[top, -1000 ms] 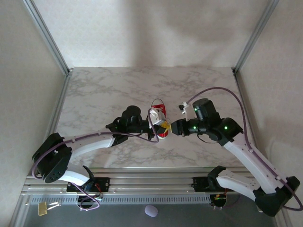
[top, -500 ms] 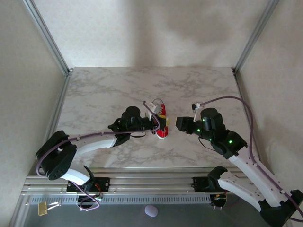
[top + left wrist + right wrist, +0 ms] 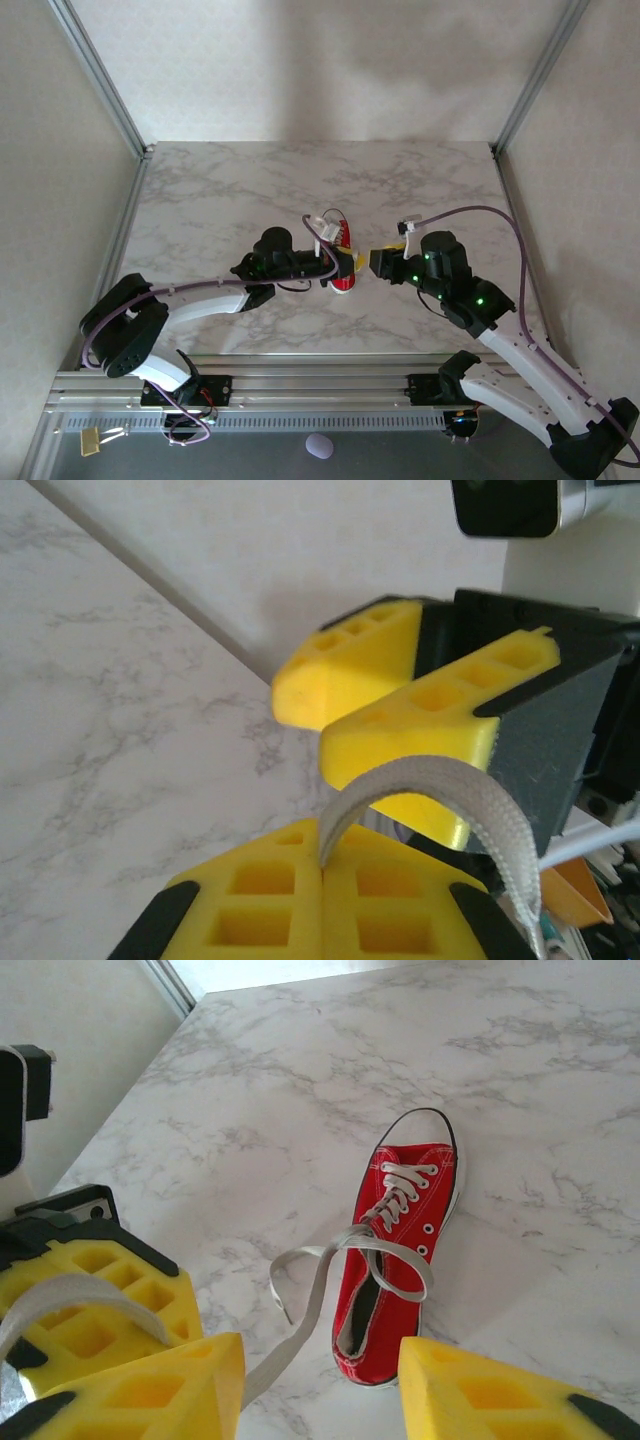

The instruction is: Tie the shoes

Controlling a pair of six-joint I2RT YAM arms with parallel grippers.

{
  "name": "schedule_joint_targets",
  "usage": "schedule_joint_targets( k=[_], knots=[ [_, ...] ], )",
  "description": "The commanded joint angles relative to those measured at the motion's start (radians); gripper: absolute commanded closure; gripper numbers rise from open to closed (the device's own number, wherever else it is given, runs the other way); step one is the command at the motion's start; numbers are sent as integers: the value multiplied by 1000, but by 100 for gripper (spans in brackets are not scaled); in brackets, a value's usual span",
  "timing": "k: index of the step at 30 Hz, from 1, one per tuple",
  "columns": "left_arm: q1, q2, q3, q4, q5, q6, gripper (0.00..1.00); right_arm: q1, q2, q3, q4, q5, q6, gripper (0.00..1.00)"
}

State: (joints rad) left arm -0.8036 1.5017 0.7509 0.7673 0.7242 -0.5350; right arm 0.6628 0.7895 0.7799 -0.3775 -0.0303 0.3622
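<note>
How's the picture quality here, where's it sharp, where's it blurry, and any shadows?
Top external: even, soft light, broad dim shadows on the back wall, sneaker small. Left wrist: the near lace and left gripper look soft. Right wrist: sneaker crisp with a faint shadow beside it, right gripper blurred at the bottom edge.

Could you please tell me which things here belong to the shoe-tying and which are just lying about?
Belong to the job: small red canvas sneaker with white sole; its flat white lace, pinched in the shut left gripper; the open right gripper.
Lying about: small lilac blob and brass-coloured clip, below the arms' mounting rail.
</note>
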Motion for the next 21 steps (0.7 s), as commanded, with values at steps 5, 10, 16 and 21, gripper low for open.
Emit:
schedule_joint_targets(
  k=[5,10,16,21],
  knots=[
    [-6,-15,-4,40,100,33,100,4,16,-2,103,-135,-55,52],
    [-6,-17,-10,38,108,39,100,3,47,1,143,-221,-52,52],
    [-7,-20,-15,40,120,43,100,3,62,5,176,-285,-49,52],
    [-7,-29,-17,36,132,65,100,3,84,19,160,-340,-57,52]
  ],
)
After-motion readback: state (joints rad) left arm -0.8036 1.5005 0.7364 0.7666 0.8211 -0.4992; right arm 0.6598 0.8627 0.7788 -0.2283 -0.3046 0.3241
